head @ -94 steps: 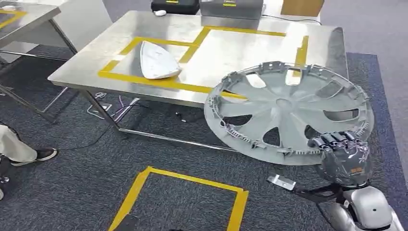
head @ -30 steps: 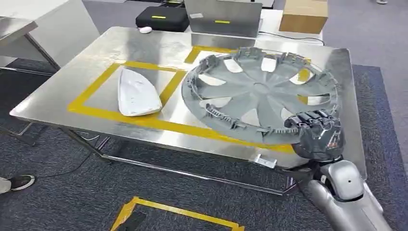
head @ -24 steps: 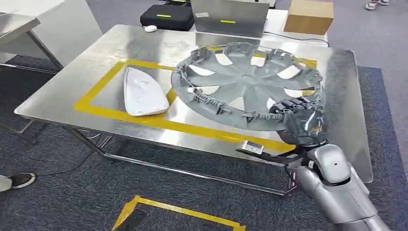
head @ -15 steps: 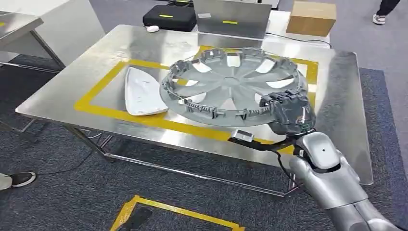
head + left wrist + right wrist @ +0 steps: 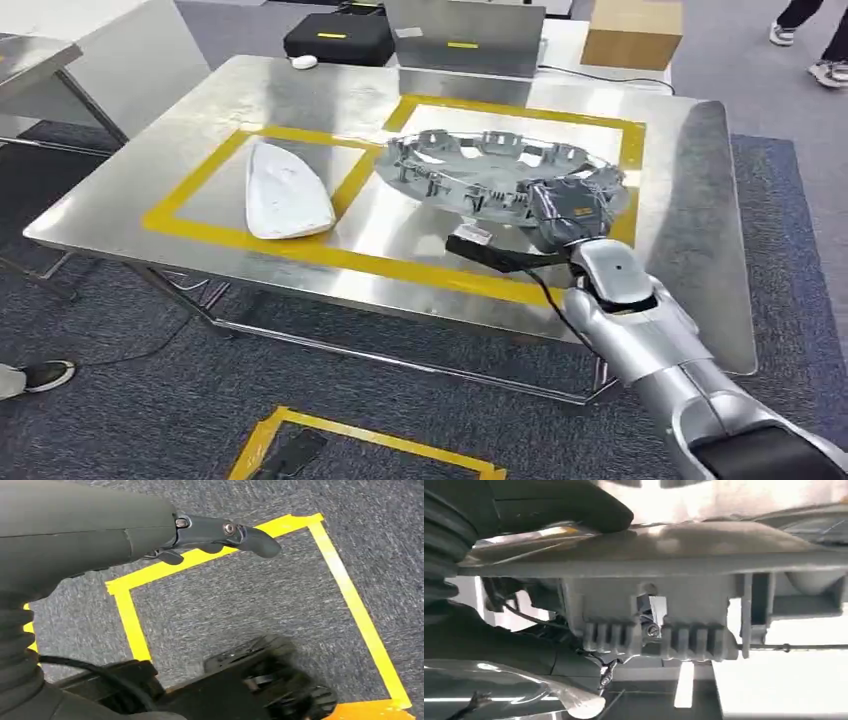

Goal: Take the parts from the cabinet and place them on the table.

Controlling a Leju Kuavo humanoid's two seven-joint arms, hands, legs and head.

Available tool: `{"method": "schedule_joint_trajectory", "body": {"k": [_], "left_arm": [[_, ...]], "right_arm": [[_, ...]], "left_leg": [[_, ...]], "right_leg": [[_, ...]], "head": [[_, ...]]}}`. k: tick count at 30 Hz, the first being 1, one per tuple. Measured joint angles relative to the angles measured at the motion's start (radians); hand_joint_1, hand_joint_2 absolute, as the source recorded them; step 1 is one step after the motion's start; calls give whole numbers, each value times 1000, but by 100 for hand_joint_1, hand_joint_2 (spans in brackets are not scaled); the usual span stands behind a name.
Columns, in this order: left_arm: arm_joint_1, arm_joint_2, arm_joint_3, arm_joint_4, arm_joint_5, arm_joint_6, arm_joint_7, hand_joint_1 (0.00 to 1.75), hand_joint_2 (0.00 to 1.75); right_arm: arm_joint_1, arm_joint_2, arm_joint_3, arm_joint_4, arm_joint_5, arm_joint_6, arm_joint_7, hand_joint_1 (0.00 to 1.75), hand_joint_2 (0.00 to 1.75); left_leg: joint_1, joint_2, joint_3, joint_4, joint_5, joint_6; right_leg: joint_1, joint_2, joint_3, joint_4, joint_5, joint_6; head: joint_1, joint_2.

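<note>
The right hand (image 5: 572, 207) grips the near rim of the wheel cover (image 5: 490, 175), fingers clamped on its edge, right of centre in the head view. The cover is held nearly flat, low over the worktop (image 5: 700, 200), inside the right-hand yellow tape square (image 5: 520, 108); whether its far edge already touches the steel I cannot tell. The left hand (image 5: 150, 535) hangs over grey carpet and a taped floor outline, holding nothing, its fingers loosely extended.

The cover is a broad, shallow disc of grey moulded plastic with spoke-shaped openings and a ring of upright clips and ribbed tabs round its rim, plain in the right wrist view (image 5: 659, 630). It looks light for its size and fairly stiff, though a thin disc gripped at one edge will likely flex and droop at the far side. The small clips look like the breakable part, so the plain rim between them seems the safest hold. On polished steel it may slide if released with any sideways drift.

Left of centre, in the other tape square, lies a white part (image 5: 287, 190), smooth, matt-looking, shaped like a rounded triangle, well apart from the cover. Cases and a cardboard box stand beyond the worktop at the upper edge
</note>
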State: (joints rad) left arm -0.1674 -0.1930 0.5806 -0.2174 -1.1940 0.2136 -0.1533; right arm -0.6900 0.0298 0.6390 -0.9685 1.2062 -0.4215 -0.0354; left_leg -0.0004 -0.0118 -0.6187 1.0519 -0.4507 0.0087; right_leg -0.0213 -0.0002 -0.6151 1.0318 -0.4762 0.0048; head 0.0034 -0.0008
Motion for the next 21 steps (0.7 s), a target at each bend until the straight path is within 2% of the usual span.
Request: {"method": "schedule_joint_trajectory", "body": {"k": [2, 3, 4, 5, 6, 7, 9, 10, 11, 12, 14, 15, 16, 17, 19, 20, 21], "left_arm": [[-3, 0, -6, 0, 0, -2, 1, 0, 175], [-2, 1, -8, 0, 0, -2, 1, 0, 175], [-1, 1, -10, 0, 0, -2, 1, 0, 175], [-1, 0, -12, 0, -1, -2, 2, 0, 175], [-3, 0, -13, 0, -1, -2, 2, 0, 175], [-5, 0, -14, 0, -1, -2, 2, 0, 175], [-4, -2, -19, 0, -1, -6, 2, 0, 175], [-4, -2, -20, 0, -1, -8, 2, 0, 175], [-4, -2, -21, 0, -1, -8, 2, 0, 175], [-4, -2, -22, 0, -1, -9, 2, 0, 175], [-4, -2, -27, 0, -1, -10, 2, 0, 175], [-4, -2, -28, 0, -1, -11, 2, 0, 175], [-6, -2, -29, 0, 0, -11, 2, 0, 175], [-5, -2, -29, 0, -1, -12, 2, 0, 175], [-4, -3, -30, 0, -1, -11, 0, 0, 175], [-5, -2, -30, -1, 0, -10, -2, 0, 175], [-5, -3, -31, -2, -1, 0, -6, 0, 175]], "right_arm": [[-31, 14, -5, 46, 0, 15, 17, 175, 175], [-37, 20, -8, 59, -1, 19, 22, 175, 175], [-40, 23, -11, 69, -1, 21, 23, 175, 175], [-43, 26, -13, 79, -2, 23, 24, 175, 175], [-47, 29, -14, 88, -3, 24, 24, 175, 175], [-52, 30, -14, 97, -3, 24, 25, 175, 175], [-54, 30, -14, 113, -3, 25, 25, 175, 175], [-53, 30, -14, 121, -3, 25, 25, 175, 175], [-53, 30, -14, 126, -3, 26, 25, 175, 175], [-54, 30, -14, 130, -3, 26, 25, 175, 175], [-61, 34, -14, 132, -3, 26, 25, 175, 175], [-67, 34, -14, 136, -4, 26, 26, 175, 175], [-72, 40, -14, 140, -6, 27, 29, 175, 175], [-74, 42, -15, 147, -7, 28, 33, 0, 0], [-78, 45, -16, 156, -7, 29, 38, 0, 0], [-82, 47, -19, 162, -6, 30, 38, 0, 0], [-87, 53, -23, 169, -6, 30, 34, 0, 0]], "left_leg": [[-6, 0, -3, -22, -4, 4], [-7, -1, -5, -22, -4, 4], [-6, -1, -3, -30, 0, 9], [4, 1, 6, -44, 7, 16], [3, 0, 7, -47, 9, 21], [3, 0, 6, -47, 10, 24], [1, 1, 6, -46, 7, 29], [0, 1, 6, -45, 7, 30], [0, 0, 7, -43, 6, 31], [0, -2, 7, -41, 5, 30], [0, -4, 7, -32, -2, 25], [-2, -3, 4, -29, -6, 20], [-7, -2, -3, -19, -8, 16], [-6, -2, -3, -23, -4, 10], [-5, -2, -3, -24, -2, 7], [-6, -3, -5, -21, -9, 1], [-5, 0, -13, -1, -28, -8]], "right_leg": [[1, 2, -14, 2, 7, 14], [0, 0, -13, -3, 9, 17], [2, -1, -9, -7, 10, 25], [0, 0, -23, 0, -2, 28], [3, 0, -36, 32, -25, 30], [2, 0, -61, 87, -55, 31], [2, 0, -140, 259, -125, 37], [2, 0, -164, 306, -131, 39], [2, 0, -161, 296, -114, 39], [2, 0, -134, 239, -74, 38], [2, -1, -48, 62, 12, 33], [4, -1, -21, 16, 0, 28], [5, 2, -7, -6, 1, 25], [7, 2, -10, 0, 2, 22], [9, 2, -11, 1, 3, 16], [-1, 0, -6, -8, 7, 9], [-2, 0, -3, -9, 8, 5]], "head": [[-2, 0], [-2, 0], [-3, 0], [-1, 0], [0, 0], [3, 0], [1, 0], [1, 0], [1, 0], [3, 0], [2, 0], [0, 0], [1, 0], [0, 0], [0, 0], [2, 0], [-3, 0]]}}
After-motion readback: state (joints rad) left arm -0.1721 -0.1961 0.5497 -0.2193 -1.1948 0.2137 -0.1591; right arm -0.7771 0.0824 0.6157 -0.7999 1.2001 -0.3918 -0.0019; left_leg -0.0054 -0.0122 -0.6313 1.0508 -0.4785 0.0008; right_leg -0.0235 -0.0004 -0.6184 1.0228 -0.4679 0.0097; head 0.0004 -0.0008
